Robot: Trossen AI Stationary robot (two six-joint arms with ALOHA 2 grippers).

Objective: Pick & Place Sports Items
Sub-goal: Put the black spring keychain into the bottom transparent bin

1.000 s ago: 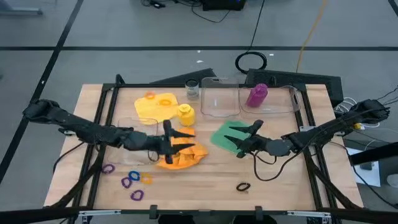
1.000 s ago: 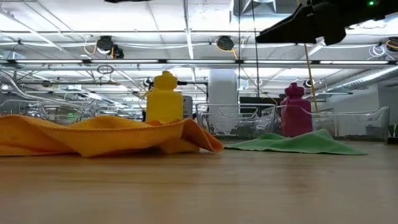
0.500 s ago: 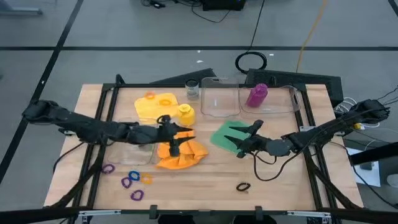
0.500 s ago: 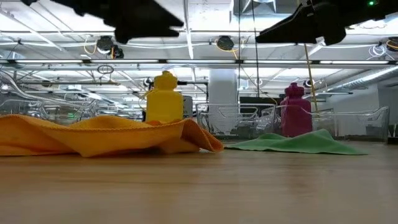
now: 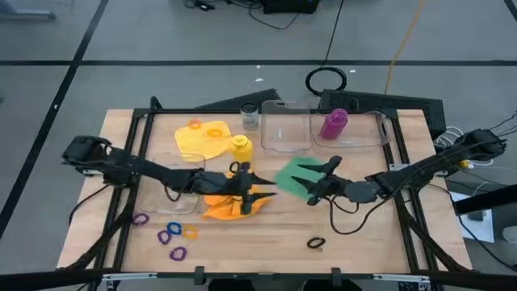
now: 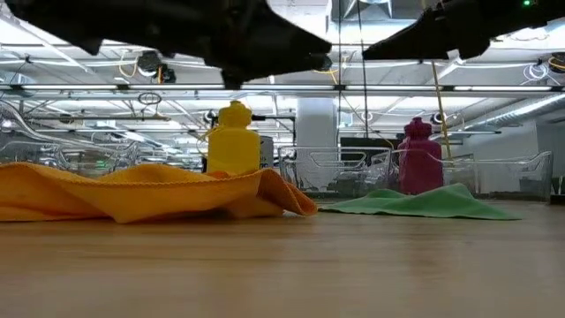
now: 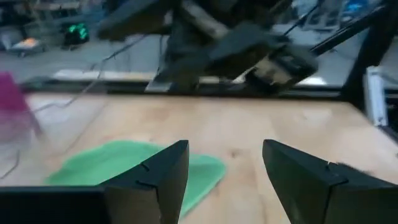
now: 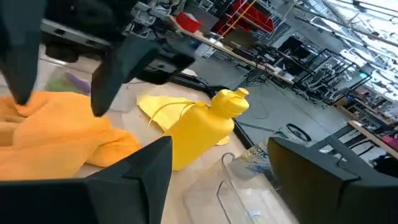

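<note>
Left claw (image 5: 260,194) moves toward 3 o'clock, jaws apart, empty, above orange cloth (image 5: 230,204) at bench centre | right claw (image 5: 311,184) open over green cloth (image 5: 292,176) | right claw to the black ring next

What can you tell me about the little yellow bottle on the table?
The small yellow plastic bottle is squat and round, with a narrower knobbly cap on top. It stands upright on the wooden table, on the edge of the flat yellow cloth; the crumpled orange cloth lies nearer the table's front edge. No claw touches it.
</note>
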